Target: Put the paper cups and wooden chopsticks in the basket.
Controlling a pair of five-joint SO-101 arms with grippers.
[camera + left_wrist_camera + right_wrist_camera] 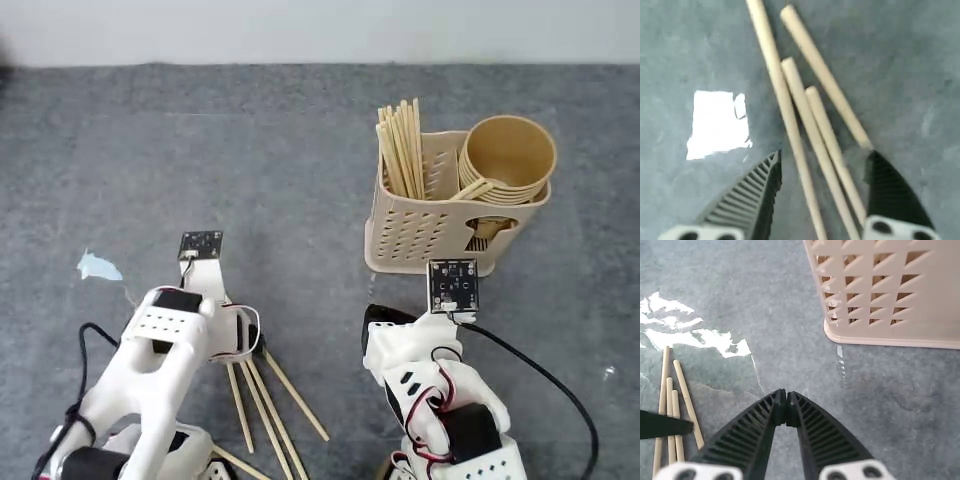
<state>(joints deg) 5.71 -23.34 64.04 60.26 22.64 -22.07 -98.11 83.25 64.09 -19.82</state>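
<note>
Under the left hand [823, 157], between its spread jaws, lie wooden chopsticks [805, 112].

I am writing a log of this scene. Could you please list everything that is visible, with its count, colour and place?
basket: one, beige, on the mat beyond the right arm
cups: nested stack, count unclear, tan, in the basket's right compartment
basket chopsticks: a bundle, pale wood, standing in the basket's left compartment
loose chopsticks: at least four, pale wood, flat on the mat by the left arm
scrap: one, light blue, on the mat at the left
mat: one, grey, covering the table
left pincer: black fingers, open, one on each side of the loose chopsticks
right pincer: black fingers, shut, above the mat near the basket
</note>
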